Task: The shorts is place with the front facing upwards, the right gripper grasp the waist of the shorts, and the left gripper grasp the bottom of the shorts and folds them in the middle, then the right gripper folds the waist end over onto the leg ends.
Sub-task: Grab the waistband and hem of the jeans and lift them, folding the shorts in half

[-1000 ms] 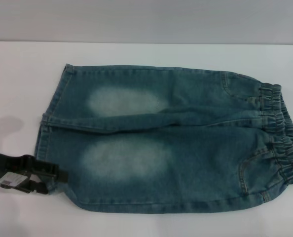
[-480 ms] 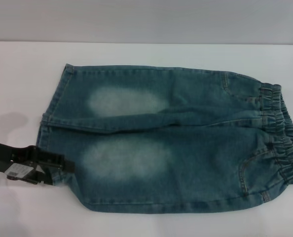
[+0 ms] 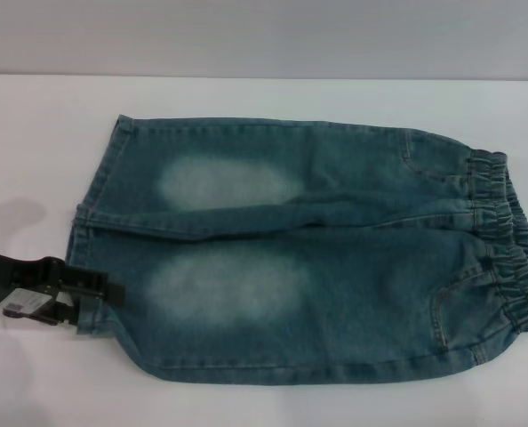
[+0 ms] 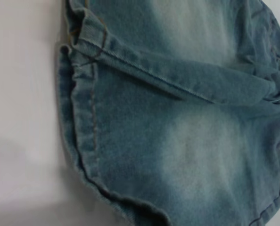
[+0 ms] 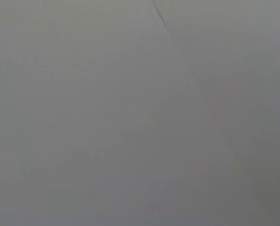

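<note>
White table point(image 3: 33, 133) holds one shorts point(image 3: 335, 258); left gripper point(image 3: 100, 298) seemingly pinching bottom point(image 3: 84, 267)

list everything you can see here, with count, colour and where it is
shorts: one pair, blue-green denim with two pale faded patches, lying flat across the middle of the table, front up
waistband: one, gathered elastic, same denim, at the robot's right end of the shorts
leg hems: two, straight stitched, at the robot's left end; the near hem is lifted and curled in the left wrist view
table: one, white, under everything
wall: grey, behind the table
left tool: one, black, at the near leg's hem on the robot's left
right tool: not in view
</note>
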